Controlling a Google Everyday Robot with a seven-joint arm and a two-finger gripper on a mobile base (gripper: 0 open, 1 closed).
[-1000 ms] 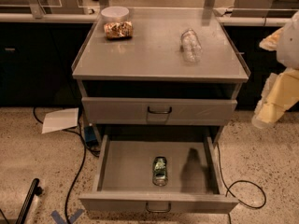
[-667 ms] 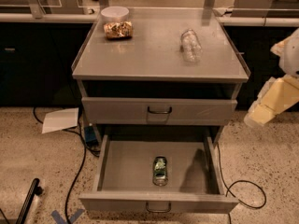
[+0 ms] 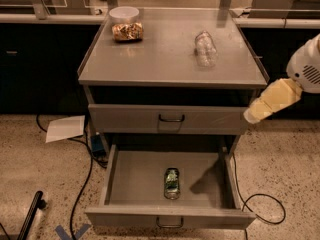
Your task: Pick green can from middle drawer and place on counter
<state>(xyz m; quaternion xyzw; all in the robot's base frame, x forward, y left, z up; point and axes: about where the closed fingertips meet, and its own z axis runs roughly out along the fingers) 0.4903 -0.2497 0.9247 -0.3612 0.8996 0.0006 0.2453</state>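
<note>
Grey metal cabinet, seen from above and in front. One counter (image 3: 160,64) on top, flat, with low rims along the sides. Two drawer fronts below it, each with one small dark bar handle.

Upper drawer front (image 3: 125,119): shut.
Middle drawer (image 3: 132,181): pulled fully out toward the camera, its floor exposed.

Contents of the middle drawer: one green can (image 3: 171,183), lying on its side, long axis running front to back, a silvery end toward the drawer front. It sits near the centre of the drawer floor, apart from all four walls. One dark shadow (image 3: 207,179) falls just to the right of it.

On the counter, three items:
- one clear crinkled plastic bottle (image 3: 205,48), lying down, right of centre;
- one gold-brown snack packet (image 3: 127,31), back left;
- one white round container (image 3: 124,14), touching the packet from behind.

Gripper (image 3: 252,115): one, pale yellow, entering from the right edge on a white arm segment, angled down and to the left. Its tip hangs just off the cabinet's right side, level with the upper drawer front, above and well apart from the can. Open or closed: cannot tell. The can is not in it.

Speckled floor (image 3: 285,159): one white sheet of paper (image 3: 65,128) to the cabinet's left, two dark cables (one on each side), one blue tape mark (image 3: 70,231) at the bottom left.
</note>
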